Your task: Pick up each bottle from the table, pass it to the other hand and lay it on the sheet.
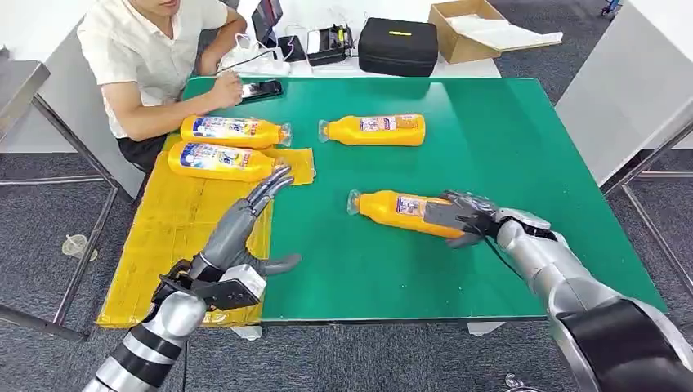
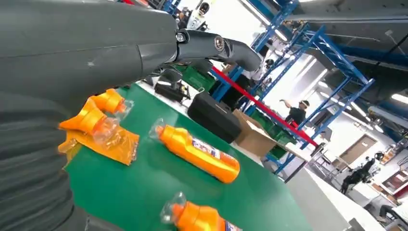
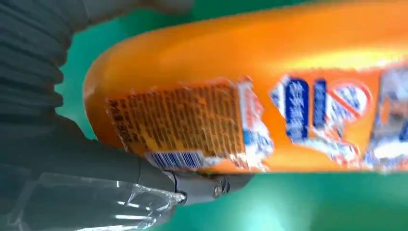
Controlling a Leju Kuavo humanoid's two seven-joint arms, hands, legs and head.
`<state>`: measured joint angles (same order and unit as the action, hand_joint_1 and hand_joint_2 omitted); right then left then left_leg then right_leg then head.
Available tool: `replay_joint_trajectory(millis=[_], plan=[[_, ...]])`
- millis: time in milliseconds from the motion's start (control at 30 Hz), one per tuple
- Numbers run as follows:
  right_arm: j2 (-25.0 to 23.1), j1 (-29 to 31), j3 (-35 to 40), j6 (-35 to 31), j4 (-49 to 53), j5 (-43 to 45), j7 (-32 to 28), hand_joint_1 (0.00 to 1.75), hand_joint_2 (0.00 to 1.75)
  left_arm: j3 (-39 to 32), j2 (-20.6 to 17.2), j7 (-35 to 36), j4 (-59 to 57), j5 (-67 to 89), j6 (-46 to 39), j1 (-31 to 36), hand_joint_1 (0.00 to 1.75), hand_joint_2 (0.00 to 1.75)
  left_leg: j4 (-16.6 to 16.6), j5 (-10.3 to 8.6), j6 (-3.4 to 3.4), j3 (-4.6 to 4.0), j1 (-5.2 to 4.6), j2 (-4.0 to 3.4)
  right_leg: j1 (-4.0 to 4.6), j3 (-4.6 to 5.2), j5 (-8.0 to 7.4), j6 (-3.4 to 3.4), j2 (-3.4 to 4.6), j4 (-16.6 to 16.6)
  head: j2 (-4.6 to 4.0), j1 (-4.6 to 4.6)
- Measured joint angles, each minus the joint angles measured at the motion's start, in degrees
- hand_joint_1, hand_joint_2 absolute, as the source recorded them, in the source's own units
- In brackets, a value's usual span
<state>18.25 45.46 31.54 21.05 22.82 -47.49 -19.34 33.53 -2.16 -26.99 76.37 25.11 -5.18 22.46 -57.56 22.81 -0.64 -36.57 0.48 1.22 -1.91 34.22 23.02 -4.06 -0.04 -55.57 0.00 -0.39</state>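
Note:
An orange bottle [image 1: 392, 208] [image 3: 269, 96] lies on the green table [image 1: 507, 139], cap toward the left. My right hand [image 1: 466, 216] grips its base end, fingers over the top and thumb [image 3: 144, 168] beneath. A second orange bottle [image 1: 376, 129] [image 2: 199, 151] lies farther back in the middle. Two more bottles [image 1: 233, 131] [image 1: 221, 161] lie side by side on the yellow sheet [image 1: 176, 237] at the left. My left hand [image 1: 249, 220] [image 2: 96, 48] hovers open over the sheet's right edge, fingers stretched toward those two bottles, holding nothing.
A person sits at the table's far left corner with a forearm [image 1: 176, 110] resting near the sheet, next to a phone [image 1: 261, 90]. A black case [image 1: 398, 46] and a cardboard box [image 1: 470, 28] stand behind the table. Bare green surface lies at the right.

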Motion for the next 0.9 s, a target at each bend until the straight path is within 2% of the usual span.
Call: replay_joint_trajectory(millis=[167,433,633,900], plan=[[0.3,1.0,1.2,1.9,-0.4,0.5,-0.3,1.75,1.75,0.5,0.0,-0.1,-0.6,-0.3,0.0,0.7,0.0,1.75,0.0,0.0,0.0,0.01,0.0,0.0,0.0,-0.01,0.0,0.0,0.0,0.0,0.0,0.0],[0.3,1.0,1.7,0.2,-0.5,2.1,-0.8,1.75,1.75,0.8,0.0,-0.1,-0.6,-0.6,-0.1,0.8,0.0,1.75,0.0,0.0,0.0,0.0,0.0,0.0,0.0,-0.01,0.0,0.0,0.0,0.0,0.0,0.0],[-0.5,-0.4,0.7,-5.2,-0.5,9.8,-3.8,1.75,1.75,1.0,0.0,-0.4,-0.5,-0.7,-1.3,0.7,0.0,1.75,0.0,0.0,0.0,-0.01,0.0,0.0,0.0,-0.01,0.0,0.0,0.0,0.0,0.0,0.0],[-2.7,-5.8,-5.1,-18.7,1.8,15.5,-5.9,1.75,1.75,-0.7,0.3,-1.0,2.3,-1.9,-3.5,-3.4,0.0,1.75,0.0,0.01,0.0,-0.04,0.01,0.01,0.0,0.01,0.01,0.0,-0.01,0.0,0.0,0.02]])
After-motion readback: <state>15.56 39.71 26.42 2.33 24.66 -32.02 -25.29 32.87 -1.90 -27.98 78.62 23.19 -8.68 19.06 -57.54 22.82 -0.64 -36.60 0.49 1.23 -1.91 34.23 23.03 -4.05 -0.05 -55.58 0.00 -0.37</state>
